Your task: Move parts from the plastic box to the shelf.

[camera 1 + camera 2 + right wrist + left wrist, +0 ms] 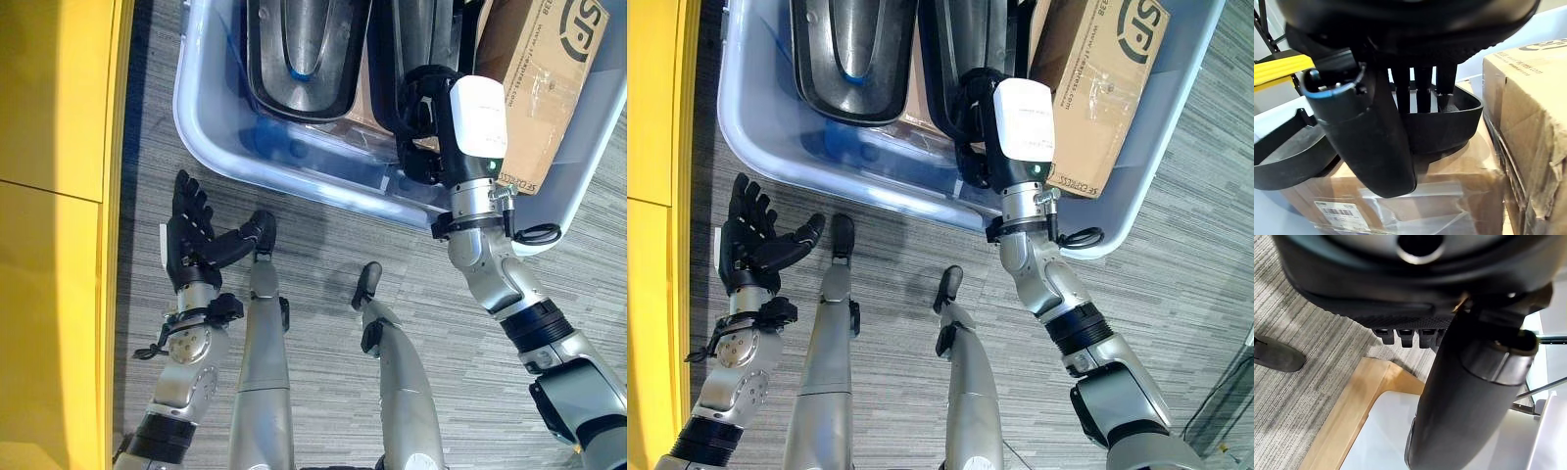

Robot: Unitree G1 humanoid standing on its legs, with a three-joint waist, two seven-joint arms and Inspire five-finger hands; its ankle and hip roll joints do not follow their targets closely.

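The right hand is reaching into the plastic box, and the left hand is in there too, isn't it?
Not quite. The right hand does reach into the plastic box, over a black part. But the left hand is outside it, open above the grey carpet near the box's front wall. The left eye view shows this.
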